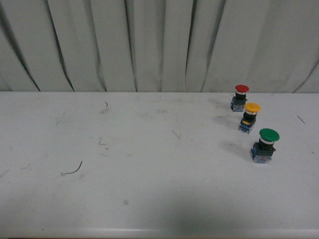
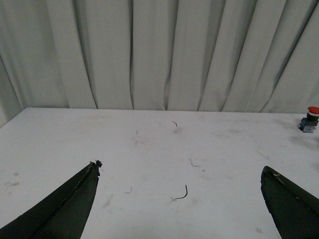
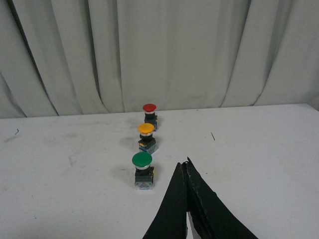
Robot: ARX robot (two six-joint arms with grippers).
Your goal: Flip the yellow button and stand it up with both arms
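Note:
The yellow button (image 1: 249, 117) stands upright on its blue-grey base, cap up, at the right of the white table (image 1: 149, 199). It also shows in the right wrist view (image 3: 146, 137). It is the middle of a row of three. My right gripper (image 3: 184, 164) is shut and empty, high above the table, well short of the yellow one. My left gripper (image 2: 179, 172) is open and empty over bare table, its fingers (image 2: 75, 199) wide apart. Neither arm shows in the front view.
A red-capped button (image 1: 240, 97) stands behind the yellow one and a larger green-capped button (image 1: 265, 145) in front of it. Both show in the right wrist view, red (image 3: 149, 114) and green (image 3: 143, 170). A small curved wire scrap (image 1: 74, 171) lies at the left. Grey curtain behind.

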